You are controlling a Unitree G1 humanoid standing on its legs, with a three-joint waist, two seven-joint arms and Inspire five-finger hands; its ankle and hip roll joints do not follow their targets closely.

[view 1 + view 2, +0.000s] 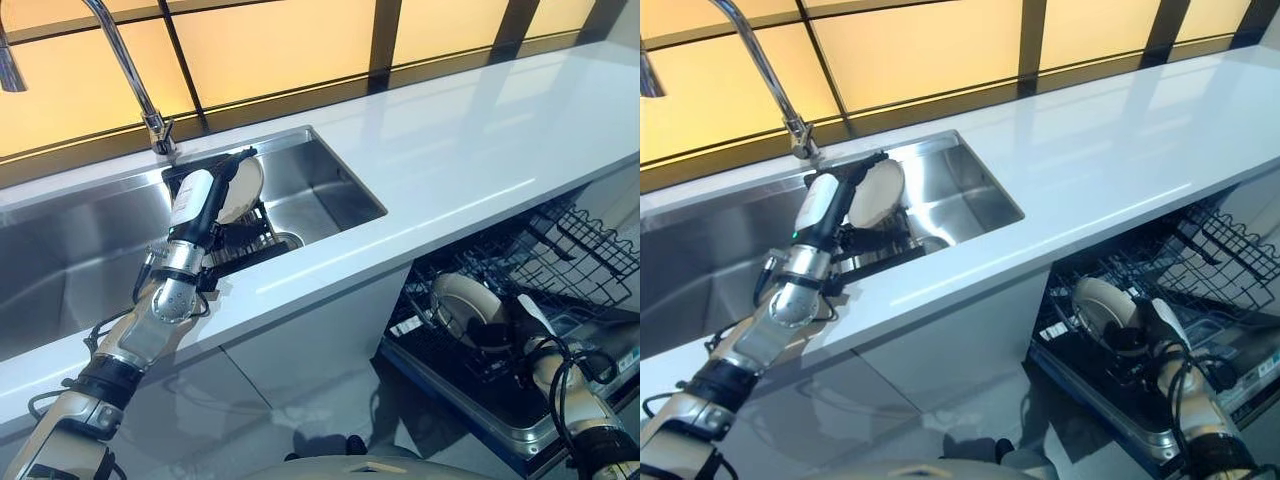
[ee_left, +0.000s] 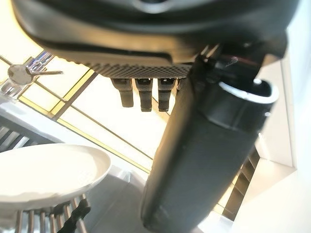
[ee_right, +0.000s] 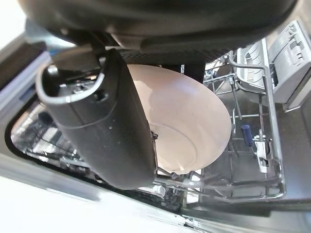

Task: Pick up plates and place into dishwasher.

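Two plates: my right hand (image 1: 520,325) pinches one (image 3: 184,121) over the dishwasher rack (image 1: 560,250); my left hand (image 1: 820,215), fingers straight, nears another (image 1: 878,192) in the sink rack (image 1: 245,245). Glazed, brittle, probably slippery; I'd grip rims.

A curved chrome faucet (image 1: 130,75) rises from the back edge of a rectangular stainless steel sink (image 1: 330,190) set into a long glossy white countertop (image 1: 480,150). Inside the sink stands a black wire drying rack (image 1: 245,245), near the drain. Behind the counter runs a row of amber-lit window panes (image 1: 270,50) divided by dark frames, and plain white cabinet fronts (image 1: 300,345) sit under the counter.
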